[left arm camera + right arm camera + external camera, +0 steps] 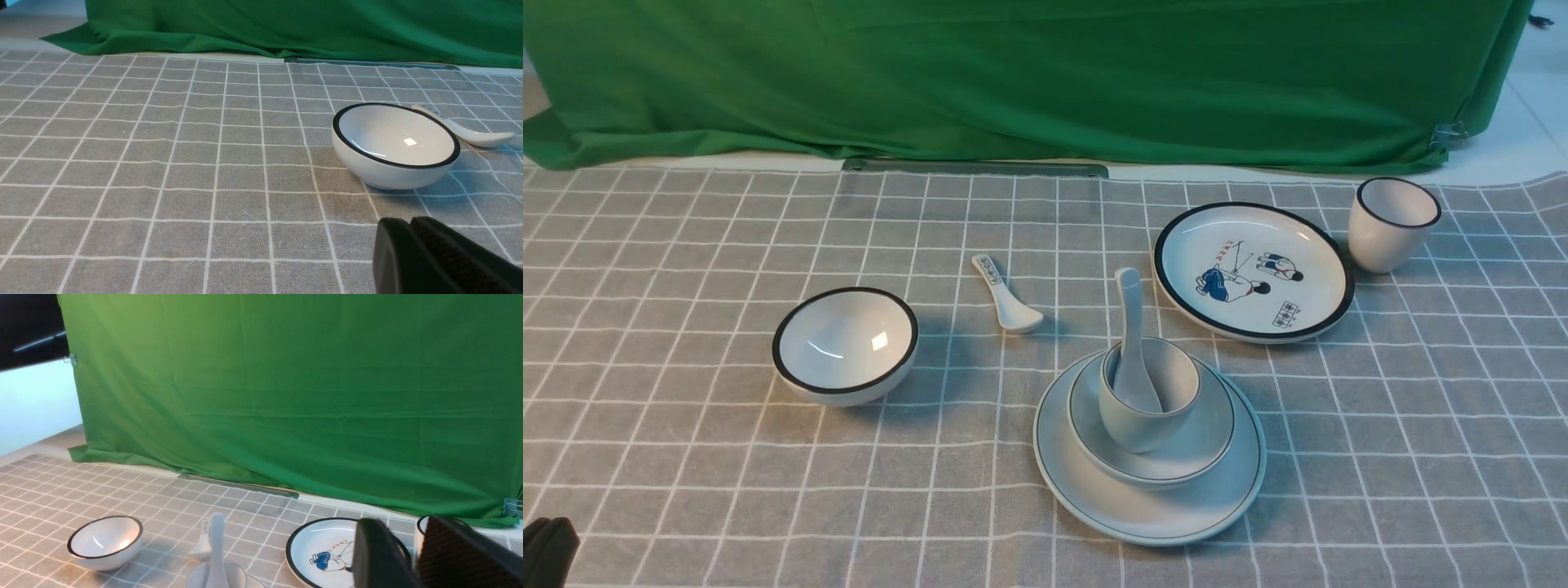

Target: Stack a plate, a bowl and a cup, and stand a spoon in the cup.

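The spoon [1131, 343] stands in the cup [1147, 396] — glazed, slippery, brittle, best pinched mid-handle — left end effector [408, 241] shut and empty, right end effector [412, 555] parted, holding nothing.

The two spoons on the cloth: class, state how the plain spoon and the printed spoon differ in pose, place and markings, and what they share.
Pose: the plain spoon stands tilted, handle up; the printed spoon lies flat.
Place: the plain spoon sits in the cup on the stack; the printed spoon rests alone on the tablecloth.
Markings: the plain spoon's handle is bare; the printed spoon's carries dark marks.
Both are pale soup spoons.
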`<state>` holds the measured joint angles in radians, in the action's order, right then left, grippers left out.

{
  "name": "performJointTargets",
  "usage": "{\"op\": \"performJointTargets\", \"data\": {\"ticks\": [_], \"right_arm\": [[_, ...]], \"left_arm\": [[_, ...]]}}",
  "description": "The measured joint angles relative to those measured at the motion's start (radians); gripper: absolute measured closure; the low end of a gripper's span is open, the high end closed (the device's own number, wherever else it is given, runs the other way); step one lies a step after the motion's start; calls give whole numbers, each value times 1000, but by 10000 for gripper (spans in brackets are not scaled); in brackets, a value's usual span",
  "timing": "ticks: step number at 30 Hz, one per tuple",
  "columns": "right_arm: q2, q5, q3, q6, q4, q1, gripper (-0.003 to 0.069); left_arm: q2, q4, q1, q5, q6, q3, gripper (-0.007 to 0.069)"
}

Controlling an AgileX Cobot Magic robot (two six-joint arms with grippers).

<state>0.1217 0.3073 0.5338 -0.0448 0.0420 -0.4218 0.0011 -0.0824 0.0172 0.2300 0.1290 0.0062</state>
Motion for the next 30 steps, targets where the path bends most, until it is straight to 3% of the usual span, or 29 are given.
{"op": "performJointTargets", "data": {"ticks": [10, 14, 17, 21, 30], "right_arm": [[-14, -13, -66, 94, 7, 37, 424], [-21, -22, -176, 152, 7, 203, 420], [-30, -46, -331, 174, 9, 384, 419], [-94, -64, -489, 174, 10, 489, 419], [-120, -55, -540, 166, 7, 467, 418]], "left_arm": [[0, 1, 0, 0, 0, 0, 612], [0, 1, 0, 0, 0, 0, 612], [0, 1, 0, 0, 0, 0, 612], [0, 1, 0, 0, -1, 0, 612], [0, 6, 0, 4, -1, 0, 610]]}}
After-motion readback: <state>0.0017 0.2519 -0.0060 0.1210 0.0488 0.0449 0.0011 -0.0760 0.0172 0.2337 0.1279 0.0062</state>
